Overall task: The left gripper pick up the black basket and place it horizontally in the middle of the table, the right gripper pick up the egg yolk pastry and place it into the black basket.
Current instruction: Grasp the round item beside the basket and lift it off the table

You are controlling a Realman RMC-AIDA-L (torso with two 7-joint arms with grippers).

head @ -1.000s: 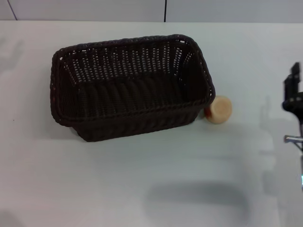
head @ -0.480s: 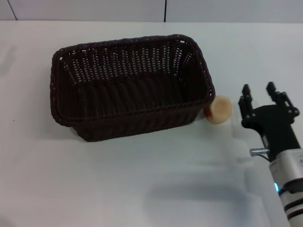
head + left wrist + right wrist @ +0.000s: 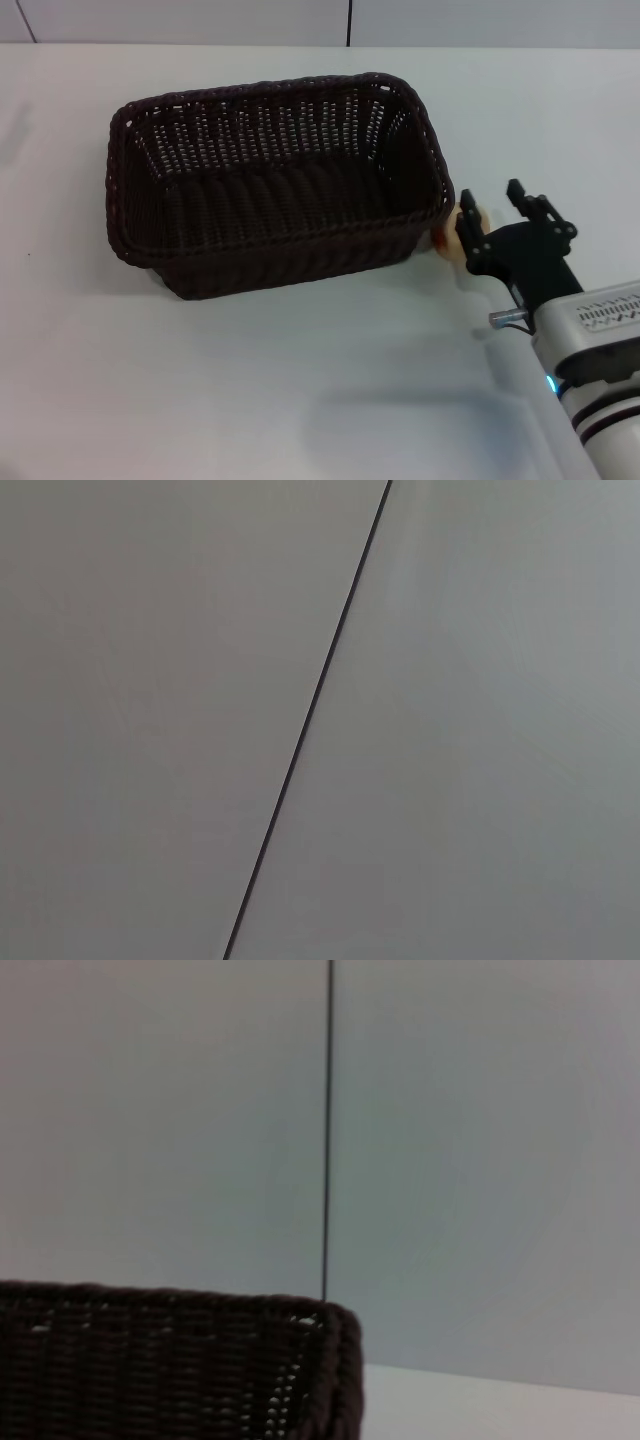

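Basket (image 3: pixel 275 185) placement is looking finished: the black basket is sitting upright on the table (image 3: pixel 300 400), long side running left to right, roughly in the middle and a little toward the left, and nothing is lying inside it. That part of the job appears to be done, judging from how it is resting. The left gripper is not showing in the head view at all, and its wrist camera is taking in only a plain grey wall with a thin dark seam (image 3: pixel 310 720), so it is probably parked out of the way.

What is left is the pastry half. The egg yolk pastry (image 3: pixel 452 242) is sitting on the table just beside the basket's right end, close enough that it seems to be touching the weave, with its orange-red patch facing the basket (part of it is hidden behind one finger). The right gripper (image 3: pixel 493 205) is reaching in from the near right, jaws about half open, with one finger over the pastry and the other standing off to the right. The jaws are not closing on anything yet, and whether they are already down at the pastry's level I cannot tell.

The right wrist view is showing only the basket's rolled rim and corner against the wall, not the pastry. So the grasp, the lift and the drop into the basket are all outstanding.
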